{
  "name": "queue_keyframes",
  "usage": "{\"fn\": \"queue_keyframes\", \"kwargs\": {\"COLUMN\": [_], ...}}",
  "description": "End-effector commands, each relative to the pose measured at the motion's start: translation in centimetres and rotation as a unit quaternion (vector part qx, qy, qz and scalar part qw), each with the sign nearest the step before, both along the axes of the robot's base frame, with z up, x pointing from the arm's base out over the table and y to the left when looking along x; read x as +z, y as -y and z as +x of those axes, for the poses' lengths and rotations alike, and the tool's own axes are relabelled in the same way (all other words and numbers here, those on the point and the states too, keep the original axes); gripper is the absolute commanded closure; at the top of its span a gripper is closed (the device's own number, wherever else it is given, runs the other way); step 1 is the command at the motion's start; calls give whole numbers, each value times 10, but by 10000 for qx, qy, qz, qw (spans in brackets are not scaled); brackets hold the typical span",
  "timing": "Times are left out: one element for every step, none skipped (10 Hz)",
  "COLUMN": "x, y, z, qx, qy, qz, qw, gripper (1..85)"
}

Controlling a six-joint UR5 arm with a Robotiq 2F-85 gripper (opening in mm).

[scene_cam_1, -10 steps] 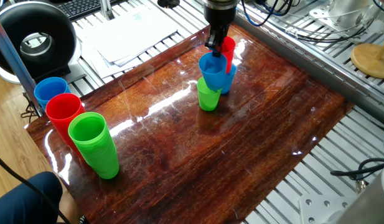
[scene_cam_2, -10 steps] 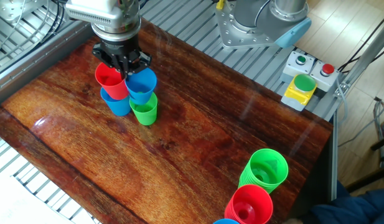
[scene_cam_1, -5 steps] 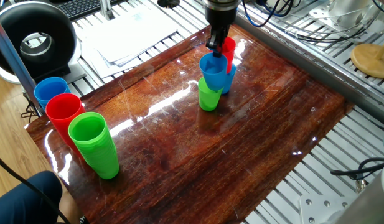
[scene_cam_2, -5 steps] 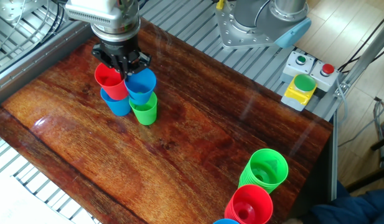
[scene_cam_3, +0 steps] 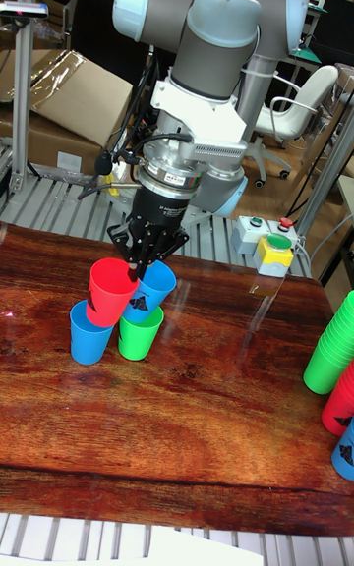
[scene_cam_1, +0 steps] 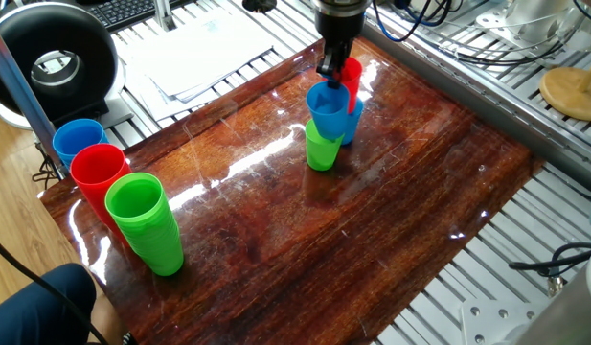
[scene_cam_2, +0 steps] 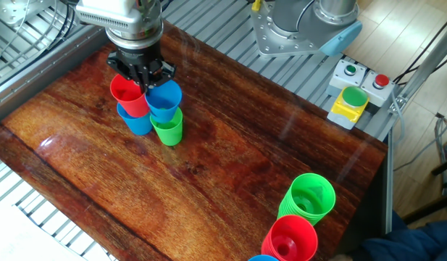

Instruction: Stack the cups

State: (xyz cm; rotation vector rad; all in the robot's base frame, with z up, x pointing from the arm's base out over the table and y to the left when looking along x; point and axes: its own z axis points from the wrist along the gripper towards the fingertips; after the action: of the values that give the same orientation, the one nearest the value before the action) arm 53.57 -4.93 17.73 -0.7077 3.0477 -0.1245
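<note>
My gripper [scene_cam_2: 144, 82] [scene_cam_1: 330, 75] [scene_cam_3: 138, 266] points straight down at the far end of the wooden table, with its fingers drawn together where the rims of two cups meet. It looks shut on the rim of the tilted red cup [scene_cam_2: 129, 94] [scene_cam_3: 110, 293] [scene_cam_1: 352, 71]. That cup hangs partly inside one blue cup [scene_cam_2: 137, 123] [scene_cam_3: 88, 332] [scene_cam_1: 349, 126]. Right beside it, the other blue cup [scene_cam_2: 164, 98] [scene_cam_3: 154, 287] [scene_cam_1: 326, 110] sits partly inside the green cup [scene_cam_2: 168, 130] [scene_cam_3: 140, 332] [scene_cam_1: 321, 151]. The pinch point itself is hidden by the fingers.
Three taller cup stacks, green [scene_cam_1: 147, 222] [scene_cam_2: 308, 196], red [scene_cam_1: 99, 177] [scene_cam_2: 290, 238] and blue [scene_cam_1: 78, 142], stand at the opposite end of the table. A button box [scene_cam_2: 351, 93] sits beside the robot base. Metal rails surround the table.
</note>
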Motion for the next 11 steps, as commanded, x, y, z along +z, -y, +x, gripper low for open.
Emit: {"fn": "queue_keyframes", "kwargs": {"x": [1,1,1,0,0,0,0,0,0,0,0], "y": [-3,-3,-2,-3,-3,-4,-4,-4,-4,-4,-3], "z": [2,2,3,4,5,6,6,6,6,7,7], "qx": [-6,2,2,11,36,44,52,52,53,54,62], "qy": [31,46,46,61,82,97,104,104,111,119,134], "qz": [69,69,61,68,75,98,105,105,105,105,97], "qw": [10000,10000,10000,10000,9999,9999,9999,9999,9999,9999,9998], "gripper": [787,777,773,767,750,737,727,723,717,713,713]}}
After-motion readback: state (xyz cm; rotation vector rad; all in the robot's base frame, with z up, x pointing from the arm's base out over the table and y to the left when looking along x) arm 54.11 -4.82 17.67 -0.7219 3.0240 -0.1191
